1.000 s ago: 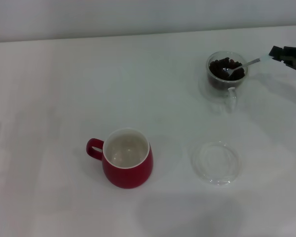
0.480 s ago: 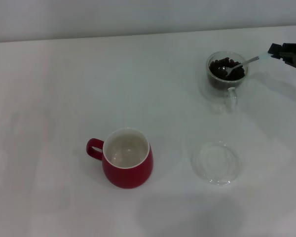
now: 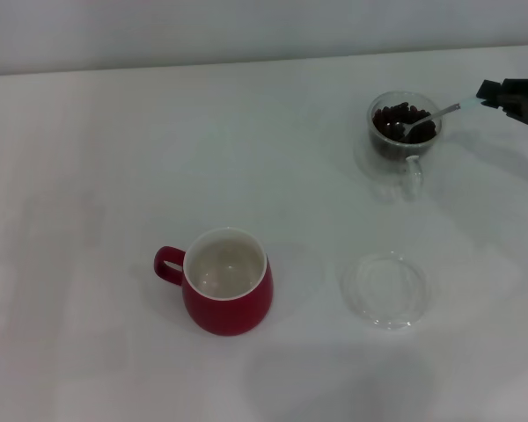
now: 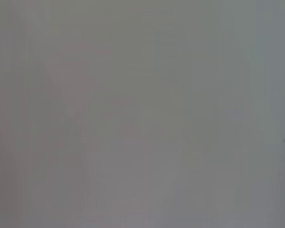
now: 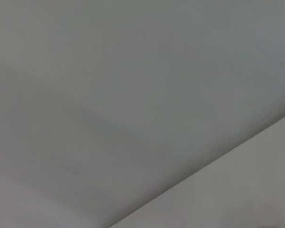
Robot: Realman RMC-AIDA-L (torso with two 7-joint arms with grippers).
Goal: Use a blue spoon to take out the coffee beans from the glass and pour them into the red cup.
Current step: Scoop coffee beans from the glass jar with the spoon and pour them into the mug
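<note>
My right fingers [image 3: 491, 91] pinch the blue spoon [image 3: 436, 114] by its handle end; bowl sits in the coffee beans [image 3: 403, 122] inside the glass [image 3: 405, 132], a spoon's length from my fingers. Red cup [image 3: 226, 292] & clear saucer [image 3: 386, 290] well apart on tabletop [image 3: 114, 158]. Left fingers out of view

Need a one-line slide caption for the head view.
Right gripper holds the blue spoon in the glass of coffee beans; red cup sits empty.

The head camera is looking forward and down across the white table [image 3: 114, 158]. Both wrist cameras are showing only blank grey surface, sharing nothing identifiable.
</note>
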